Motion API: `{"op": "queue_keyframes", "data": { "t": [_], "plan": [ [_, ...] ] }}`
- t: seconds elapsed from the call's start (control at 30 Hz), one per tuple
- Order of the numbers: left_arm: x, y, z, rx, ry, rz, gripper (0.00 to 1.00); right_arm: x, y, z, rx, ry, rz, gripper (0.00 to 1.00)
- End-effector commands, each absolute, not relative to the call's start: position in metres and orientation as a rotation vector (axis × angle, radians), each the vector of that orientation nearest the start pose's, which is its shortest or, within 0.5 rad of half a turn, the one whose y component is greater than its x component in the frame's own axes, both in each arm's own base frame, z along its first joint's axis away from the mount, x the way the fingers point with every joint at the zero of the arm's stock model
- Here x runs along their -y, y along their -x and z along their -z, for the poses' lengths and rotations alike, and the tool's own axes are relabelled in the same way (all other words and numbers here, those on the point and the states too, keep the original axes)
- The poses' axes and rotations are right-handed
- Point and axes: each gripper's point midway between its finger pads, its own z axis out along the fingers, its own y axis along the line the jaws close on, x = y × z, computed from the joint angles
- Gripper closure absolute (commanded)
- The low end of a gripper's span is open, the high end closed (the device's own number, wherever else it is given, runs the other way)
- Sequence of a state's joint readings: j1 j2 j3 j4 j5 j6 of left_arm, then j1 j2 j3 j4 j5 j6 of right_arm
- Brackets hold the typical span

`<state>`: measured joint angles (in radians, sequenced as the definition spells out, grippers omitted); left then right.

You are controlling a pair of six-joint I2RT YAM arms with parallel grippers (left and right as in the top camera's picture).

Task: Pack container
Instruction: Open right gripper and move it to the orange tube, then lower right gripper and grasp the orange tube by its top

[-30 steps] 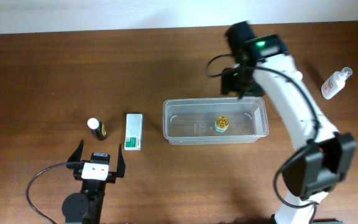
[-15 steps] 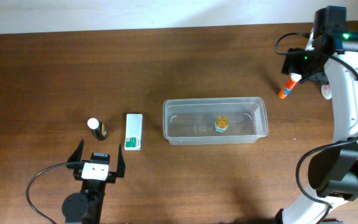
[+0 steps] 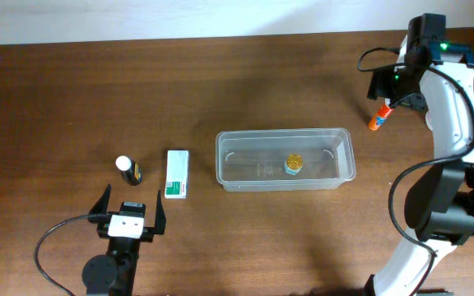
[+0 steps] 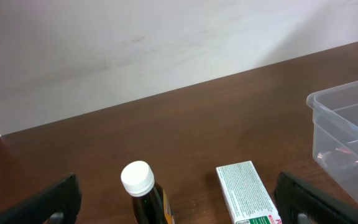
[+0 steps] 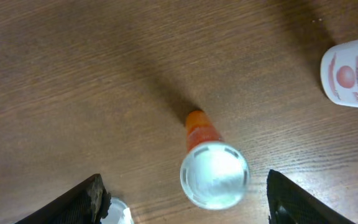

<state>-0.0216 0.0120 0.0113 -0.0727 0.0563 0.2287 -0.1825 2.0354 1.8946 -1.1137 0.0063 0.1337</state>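
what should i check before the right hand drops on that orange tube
1. Right hand open: ok, fingers spread wide.
2. Orange tube between the fingers: ok, roughly centred below.
3. Tube standing straight: ok, upright with its white end up.
4. White bottle clear of the grasp: ok, lying apart to one side.
5. Container has room: ok, only a small gold-lidded jar inside.

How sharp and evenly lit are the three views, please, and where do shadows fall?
Overhead: sharp and evenly lit, a pale sheen on the table beyond the container. Left wrist: clear, the white-capped bottle slightly soft. Right wrist: the orange-tipped tube casts a dark streak up-left; its white end looks blurred.
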Motion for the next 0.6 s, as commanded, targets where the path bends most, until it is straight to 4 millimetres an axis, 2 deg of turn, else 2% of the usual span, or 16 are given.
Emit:
{"op": "queue_keyframes", "data": {
  "t": [0.0, 0.23, 0.4, 0.5, 0.57],
  "plan": [
    [0.019, -0.245, -0.159, -1.624, -0.269, -0.097, 0.01, 0.090, -0.466, -0.132, -2.789, -0.443, 0.030, 0.25],
    [0.019, -0.245, -0.159, -1.624, -0.269, -0.097, 0.01, 0.099, -0.465, -0.114, -2.821, -0.475, 0.032, 0.25],
    [0.019, -0.245, -0.159, -1.624, -0.269, -0.097, 0.00, 0.109, -0.461, -0.102, -2.846, -0.512, 0.034, 0.29],
    [0.019, -0.245, -0.158, -1.625, -0.269, -0.097, 0.01, 0.111, -0.461, -0.101, -2.847, -0.519, 0.035, 0.30],
    [0.019, -0.245, -0.159, -1.624, -0.269, -0.097, 0.01, 0.111, -0.461, -0.101, -2.845, -0.518, 0.035, 0.35]
  ]
}}
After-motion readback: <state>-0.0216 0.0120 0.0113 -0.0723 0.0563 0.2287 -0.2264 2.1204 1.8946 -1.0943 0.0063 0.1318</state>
